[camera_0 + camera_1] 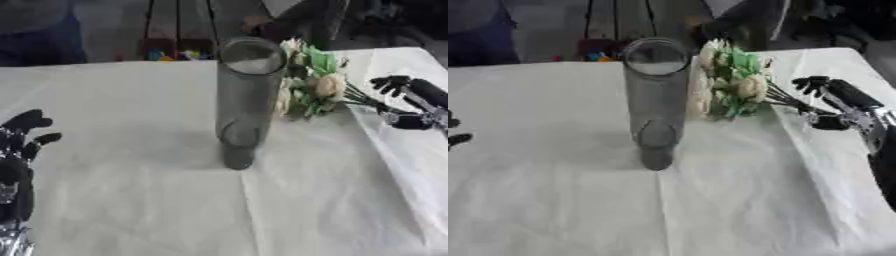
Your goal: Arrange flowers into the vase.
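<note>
White cloth covers your table [131,210]; on it the tall clear glass cylinder vase [245,100] stands upright at centre. Just right of it lies the cream-and-green flower bunch [311,82], your right hand open by its stems. Your left hand [17,150] hovers open at lower left

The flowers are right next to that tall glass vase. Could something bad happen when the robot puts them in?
Maybe two things. The vase is tall and narrow and stands upright on the white cloth; the flowers are right beside it, so swinging them over might bump it and tip it. Also, if the right hand grips only the far ends of the stems, the heavy blooms could droop or slip and miss the opening. The left hand hovers open far away, too far to steady the vase.
</note>
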